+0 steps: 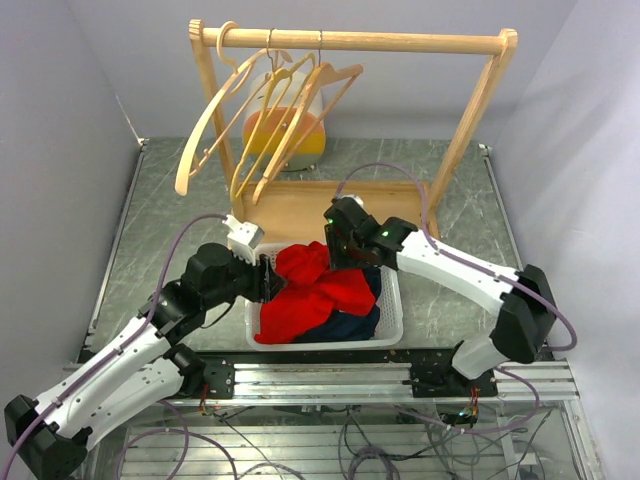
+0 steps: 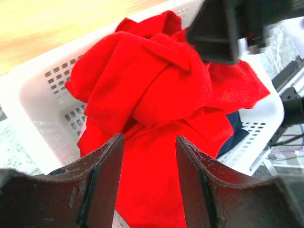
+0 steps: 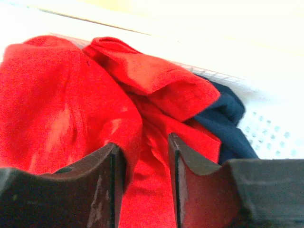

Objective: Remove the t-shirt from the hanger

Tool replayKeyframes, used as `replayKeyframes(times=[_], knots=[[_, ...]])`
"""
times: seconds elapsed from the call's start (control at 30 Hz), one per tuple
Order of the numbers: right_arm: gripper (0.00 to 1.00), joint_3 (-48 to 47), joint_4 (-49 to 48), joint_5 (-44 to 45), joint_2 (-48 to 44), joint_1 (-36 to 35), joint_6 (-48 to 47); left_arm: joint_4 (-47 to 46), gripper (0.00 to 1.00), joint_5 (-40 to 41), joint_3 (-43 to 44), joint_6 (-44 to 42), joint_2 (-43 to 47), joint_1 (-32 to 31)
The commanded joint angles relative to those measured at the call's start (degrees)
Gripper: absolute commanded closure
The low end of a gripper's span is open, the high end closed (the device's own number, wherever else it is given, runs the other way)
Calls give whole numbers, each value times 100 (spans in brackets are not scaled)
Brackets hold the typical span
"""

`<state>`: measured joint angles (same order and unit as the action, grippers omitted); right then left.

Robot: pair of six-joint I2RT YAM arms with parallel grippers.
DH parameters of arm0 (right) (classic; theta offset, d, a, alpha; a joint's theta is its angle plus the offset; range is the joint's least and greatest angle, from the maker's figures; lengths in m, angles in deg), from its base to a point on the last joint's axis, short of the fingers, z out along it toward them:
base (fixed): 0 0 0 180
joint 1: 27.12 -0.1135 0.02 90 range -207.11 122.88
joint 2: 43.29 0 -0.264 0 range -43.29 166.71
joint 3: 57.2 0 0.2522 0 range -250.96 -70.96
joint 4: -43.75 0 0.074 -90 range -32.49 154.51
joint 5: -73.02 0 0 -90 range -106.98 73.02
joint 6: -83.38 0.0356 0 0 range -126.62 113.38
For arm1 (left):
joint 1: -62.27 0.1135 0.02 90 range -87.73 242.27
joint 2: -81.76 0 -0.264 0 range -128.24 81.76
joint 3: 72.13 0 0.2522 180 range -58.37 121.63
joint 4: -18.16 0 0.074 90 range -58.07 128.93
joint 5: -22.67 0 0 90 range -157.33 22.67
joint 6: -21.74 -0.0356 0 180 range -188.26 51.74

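Note:
A red t-shirt [image 1: 310,290] lies crumpled in a white basket [image 1: 393,318], off any hanger. My left gripper [image 1: 268,280] is open at the basket's left rim, its jaws wide apart over the red cloth [image 2: 142,80]. My right gripper [image 1: 340,247] is open at the basket's far side, jaws apart with a fold of the red t-shirt [image 3: 57,109] lying between them. Several bare wooden hangers [image 1: 205,125] hang on the rack bar [image 1: 400,42]. An orange, yellow and white object stands behind them.
A navy garment [image 1: 352,325] lies under the red one, seen also in the right wrist view [image 3: 228,118]. The rack's wooden base [image 1: 290,205] sits just behind the basket. The right gripper's body [image 2: 218,28] shows in the left wrist view.

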<state>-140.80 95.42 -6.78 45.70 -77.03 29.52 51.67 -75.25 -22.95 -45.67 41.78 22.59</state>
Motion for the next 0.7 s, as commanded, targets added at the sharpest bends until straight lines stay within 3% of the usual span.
replayKeyframes(times=[0.0, 0.3, 0.4, 0.67], knots=[[60, -375, 750, 606, -451, 14, -98, -391, 42, 632, -245, 242, 176, -6], [55, -446, 1052, 1147, -1414, 164, 57, -539, 43, 1432, -660, 669, 592, -4], [55, -159, 970, 936, -1943, 970, 59, -422, 43, 1848, -731, 846, 814, -2], [54, 507, 643, -483, -2654, 4070, -989, -256, 42, 2660, -975, 1291, 1172, 124]])
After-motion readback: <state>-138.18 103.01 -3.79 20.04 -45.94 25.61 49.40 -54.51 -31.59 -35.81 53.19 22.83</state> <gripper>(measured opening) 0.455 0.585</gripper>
